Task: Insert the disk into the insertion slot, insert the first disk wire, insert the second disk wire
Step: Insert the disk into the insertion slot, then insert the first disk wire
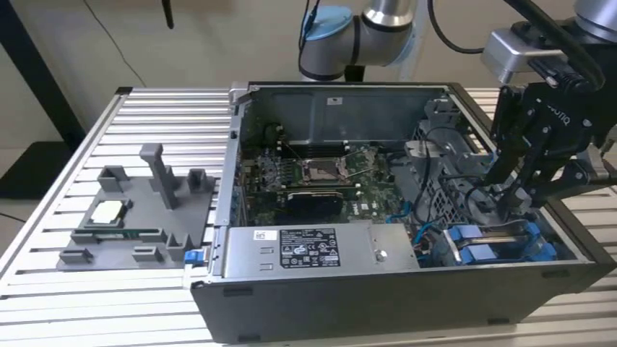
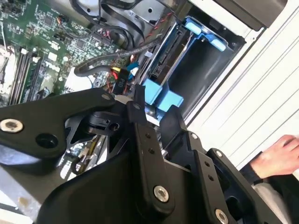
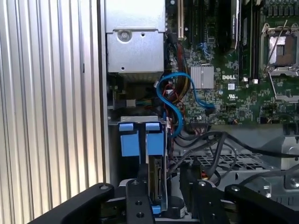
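Disk (image 3: 157, 179) is found standing on edge in the insertion slot (image 2: 205, 70), at the corner of the open computer case (image 1: 386, 303) and near the power supply (image 1: 308, 247). The case is laid on its side on the slatted bench (image 1: 58, 303), evidently so that the slot can be reached from above. The blue end of the disk's frame is turned outward from the slot, and a second blue-tabbed carrier (image 3: 129, 138) is set just beside it. The claw (image 1: 511, 206) is held above that corner of the case. In the first wrist view it is placed above the disk's edge. The claw is part open and is not clamped on the disk. How deep the disk is seated is hidden by the claw. A blue cable (image 3: 174, 105), judged to be one of the disk wires, is looped from the circuit board (image 3: 233, 70) toward the slot, but its ends are hidden, so no connection can be confirmed. A person's hand (image 2: 280, 151) is noted over the bench outside the case, well apart from the claw.
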Robot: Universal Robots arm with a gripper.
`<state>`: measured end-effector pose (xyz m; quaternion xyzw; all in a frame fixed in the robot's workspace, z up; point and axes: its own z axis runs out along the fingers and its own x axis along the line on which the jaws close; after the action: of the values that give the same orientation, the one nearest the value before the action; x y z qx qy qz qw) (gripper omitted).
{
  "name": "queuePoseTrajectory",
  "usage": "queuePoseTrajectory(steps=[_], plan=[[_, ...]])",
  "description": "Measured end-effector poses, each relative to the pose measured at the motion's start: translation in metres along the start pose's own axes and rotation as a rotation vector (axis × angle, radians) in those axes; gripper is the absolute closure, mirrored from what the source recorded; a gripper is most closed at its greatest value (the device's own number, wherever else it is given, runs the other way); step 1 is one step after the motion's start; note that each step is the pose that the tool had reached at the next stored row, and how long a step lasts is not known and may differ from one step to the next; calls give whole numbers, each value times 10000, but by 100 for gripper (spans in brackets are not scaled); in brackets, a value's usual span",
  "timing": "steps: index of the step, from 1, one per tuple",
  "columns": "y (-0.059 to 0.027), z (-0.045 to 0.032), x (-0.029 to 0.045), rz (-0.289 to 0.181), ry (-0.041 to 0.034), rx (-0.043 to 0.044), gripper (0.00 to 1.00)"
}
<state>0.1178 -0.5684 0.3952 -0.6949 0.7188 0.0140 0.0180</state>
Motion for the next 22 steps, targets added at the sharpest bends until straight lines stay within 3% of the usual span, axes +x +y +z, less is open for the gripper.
queuePoseTrajectory(steps=[1,4,5,6,9,10,14,15,16,17,20,22], plan=[[1,-1,-9,1,-93,-1,59],[2,7,-47,3,-542,5,59],[3,13,-56,4,-662,8,59],[3,24,-61,4,-724,9,59],[4,64,-60,10,-817,8,59],[4,71,-60,16,-893,5,59],[4,91,-59,34,-1388,-11,62],[3,98,-58,39,-1483,-13,62],[2,111,-58,46,-1544,-15,68],[-3,121,-57,61,-1550,-14,75],[-8,146,-47,95,-1545,-9,81],[-9,158,-44,94,-1485,-6,81]])
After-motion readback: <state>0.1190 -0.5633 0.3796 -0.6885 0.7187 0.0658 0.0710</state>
